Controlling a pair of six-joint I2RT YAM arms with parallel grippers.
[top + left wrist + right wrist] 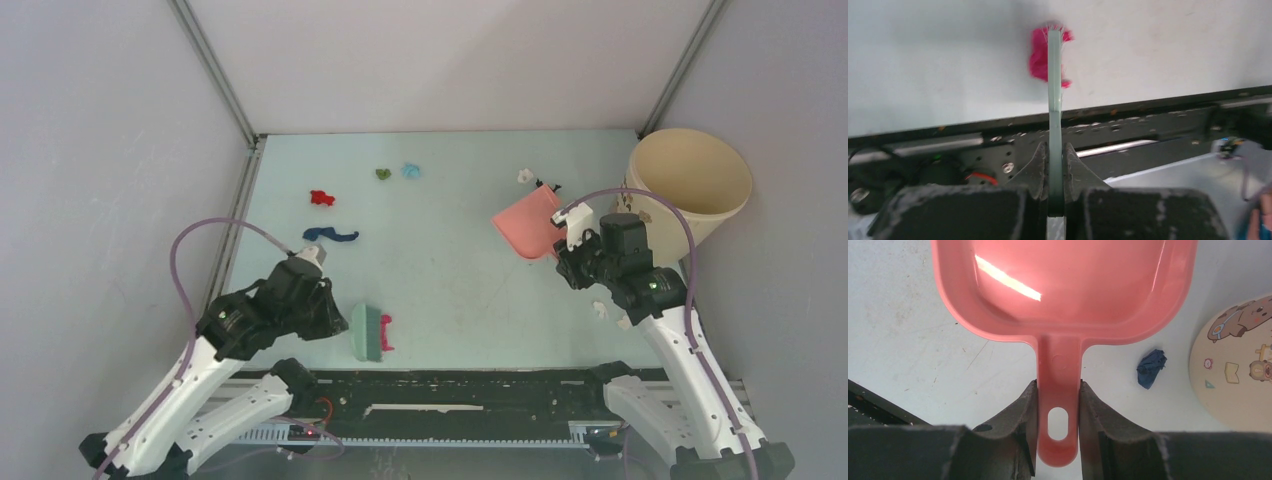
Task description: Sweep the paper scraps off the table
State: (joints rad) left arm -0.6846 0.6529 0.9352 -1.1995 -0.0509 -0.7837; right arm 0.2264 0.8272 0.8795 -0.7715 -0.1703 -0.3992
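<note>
Top external view: left gripper point(1055, 160) pinches the thin teal plastic brush point(366, 333) by its flat handle, bristles touching a crumpled magenta scrap point(386, 333) at the near edge of the table point(450, 280). Right gripper point(1058, 405) clamps the glossy salmon dustpan point(528, 225) by its handle, mouth facing the far side, judged ready to receive. Other scraps point(321, 198) lie scattered toward the far side.

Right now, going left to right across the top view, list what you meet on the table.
red scrap → teal brush → light blue scrap → pink dustpan → cream cup
</note>
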